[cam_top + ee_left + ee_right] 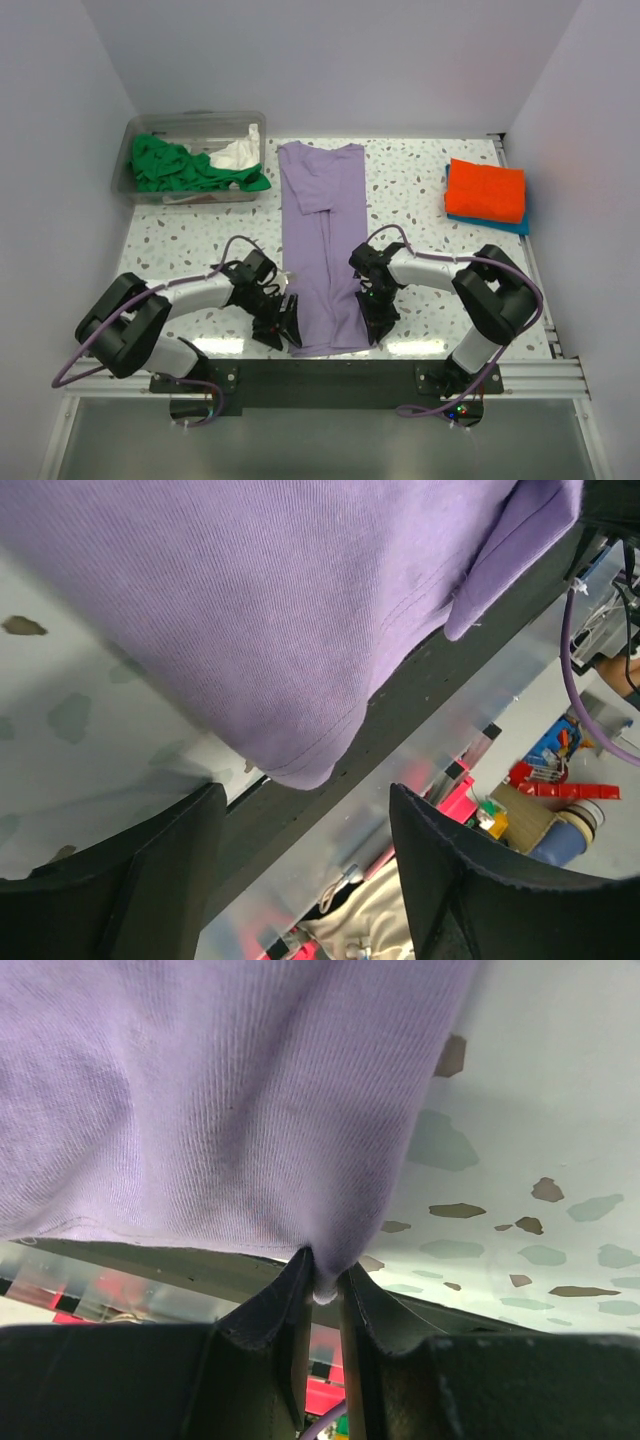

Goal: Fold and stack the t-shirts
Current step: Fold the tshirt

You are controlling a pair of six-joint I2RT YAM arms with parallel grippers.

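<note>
A lavender purple t-shirt (322,240) lies lengthwise in the middle of the table, folded into a long strip with its hem at the near edge. My left gripper (283,322) is open at the hem's left corner; in the left wrist view the corner (300,765) hangs just beyond the spread fingers (440,870). My right gripper (377,322) is shut on the hem's right corner (325,1280). Green (180,168) and white (238,154) shirts lie in a clear tub. An orange shirt (485,190) lies folded on a blue one (512,224) at the far right.
The clear plastic tub (135,150) stands at the far left corner. The table's metal front rail (330,378) runs just below the hem. White walls close in the table on three sides.
</note>
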